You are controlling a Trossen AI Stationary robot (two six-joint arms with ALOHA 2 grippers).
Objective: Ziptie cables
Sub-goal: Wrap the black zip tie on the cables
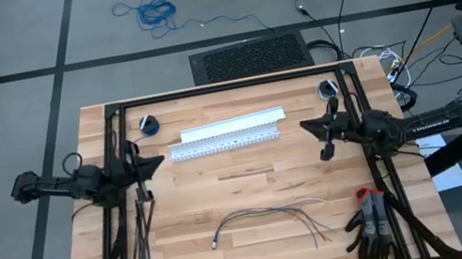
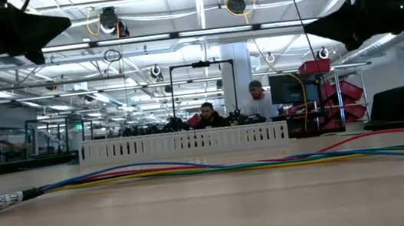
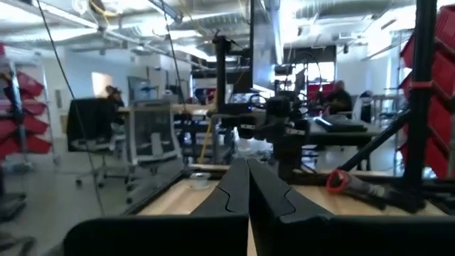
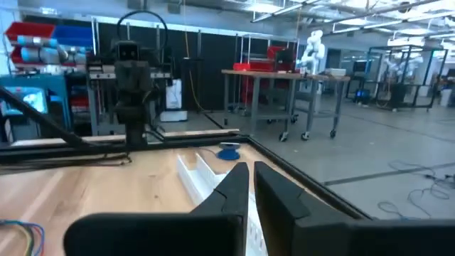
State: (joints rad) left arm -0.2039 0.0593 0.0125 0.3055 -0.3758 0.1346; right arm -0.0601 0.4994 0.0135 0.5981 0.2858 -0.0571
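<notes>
The cables (image 1: 270, 216) lie loose on the wooden table near its front edge, a bundle of thin wires with a small dark connector tip (image 2: 1, 202) at the left end and splayed ends on the right. In the low view the cables (image 2: 208, 165) run across the foreground. The zipties (image 1: 144, 245), thin black strips, lie flat at the table's left side. My left gripper (image 1: 160, 158) hovers shut above the table's left part, pointing right, in its wrist view (image 3: 248, 181). My right gripper (image 1: 305, 125) hovers shut at the right, pointing left, also (image 4: 251, 174). Both hold nothing.
A white slotted channel (image 1: 227, 135) lies across the table's far middle between the grippers. Small spools sit at the far left (image 1: 148, 123) and far right (image 1: 328, 89). Dark gloves (image 1: 372, 224) lie at the near right corner. People sit in the room behind.
</notes>
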